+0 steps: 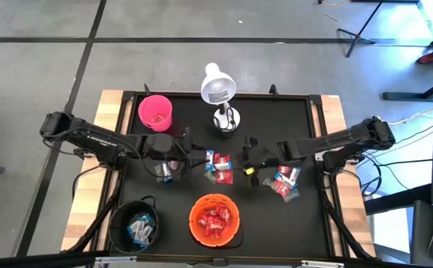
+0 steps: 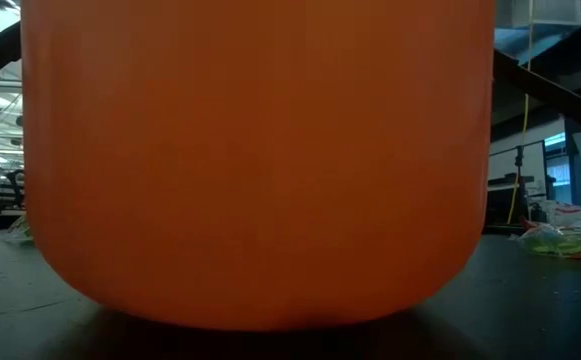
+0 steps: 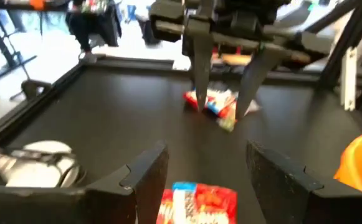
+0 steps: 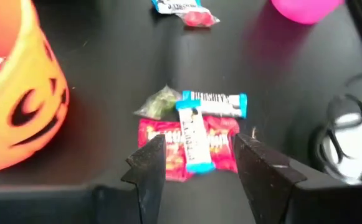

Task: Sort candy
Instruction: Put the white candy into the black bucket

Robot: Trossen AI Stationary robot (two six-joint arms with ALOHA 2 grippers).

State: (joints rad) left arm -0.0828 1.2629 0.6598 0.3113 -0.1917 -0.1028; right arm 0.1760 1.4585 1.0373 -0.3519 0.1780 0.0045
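You have three containers on the table (image 1: 276,223): a pink cup (image 1: 155,112), a black bowl (image 1: 136,225) holding blue-and-white sweets, and an orange bowl (image 1: 215,219) holding red ones. One white lamp (image 1: 219,88) stands at the far side.

Loose candy lies in three clusters. The middle cluster (image 1: 219,168) sits between your two claws: two red packets, two blue-and-white bars and a small green piece show there in the right wrist view. A second cluster (image 1: 285,182) lies just behind the right claw (image 1: 249,158), towards the right edge. A third, smaller bit (image 1: 165,173) is beside the left claw (image 1: 196,158).

Your left claw stands fully apart, holding nothing, with a red packet (image 3: 198,203) just ahead of its fingers. Your right claw is also apart and empty, facing the middle cluster.

Bare black surface stays open between the claws and the two near bowls, and along the raised rim.
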